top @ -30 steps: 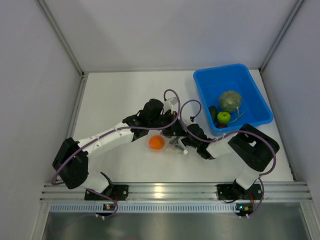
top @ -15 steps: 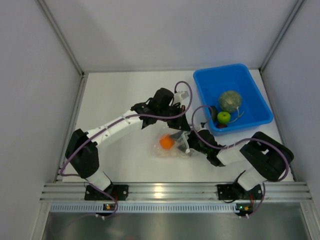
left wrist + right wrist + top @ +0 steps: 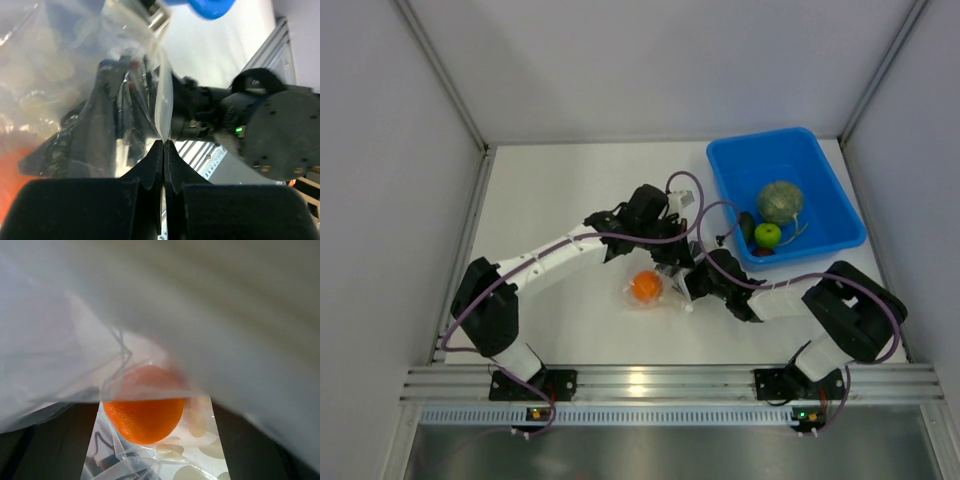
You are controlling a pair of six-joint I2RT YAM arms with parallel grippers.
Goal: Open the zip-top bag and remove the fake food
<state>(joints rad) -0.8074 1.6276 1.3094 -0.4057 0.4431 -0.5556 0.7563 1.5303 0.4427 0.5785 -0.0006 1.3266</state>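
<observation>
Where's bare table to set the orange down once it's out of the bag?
Bare: back-left table, between the left wall, the blue bin and the left arm; also the front strip along the rail. Crowded: centre, where zip-top bag, orange and right arm meet.

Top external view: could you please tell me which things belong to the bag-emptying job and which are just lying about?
Job: zip-top bag; orange inside it; left hand pinching the bag.
Just lying about: blue bin holding melon and apple; metal rail.
</observation>
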